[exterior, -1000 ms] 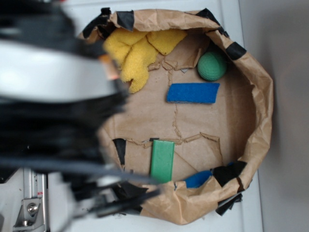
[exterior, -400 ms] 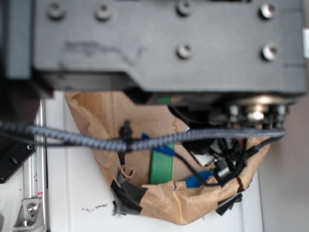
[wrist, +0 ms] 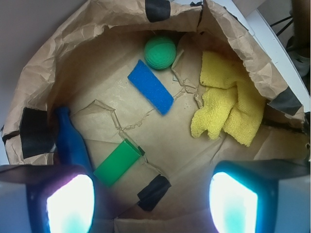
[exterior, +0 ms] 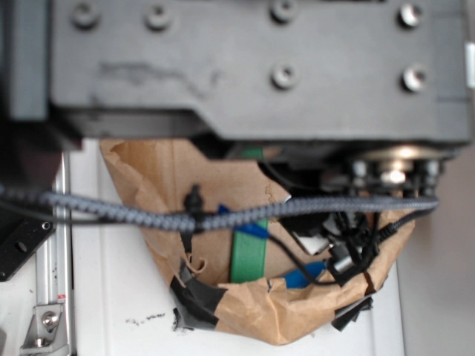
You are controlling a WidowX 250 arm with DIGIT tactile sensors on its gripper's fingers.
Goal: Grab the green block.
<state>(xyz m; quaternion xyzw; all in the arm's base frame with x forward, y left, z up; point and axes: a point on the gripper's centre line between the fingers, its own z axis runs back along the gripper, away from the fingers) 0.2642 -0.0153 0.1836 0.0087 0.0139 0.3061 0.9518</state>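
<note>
- Crumpled brown paper walls [wrist: 73, 53], patched with black tape, ring the floor I'm looking down on.
- My gripper [wrist: 151, 204] hangs above it, fingers [wrist: 70, 204] spread wide apart, holding nothing.
- I see the green block [wrist: 116, 162] lying flat, just ahead of the left-hand finger, untouched.
- Beyond it lie a blue block [wrist: 150, 86] and a green ball [wrist: 160, 53].
- Ahead of the right-hand finger I see a yellow cloth [wrist: 226, 99].
</note>
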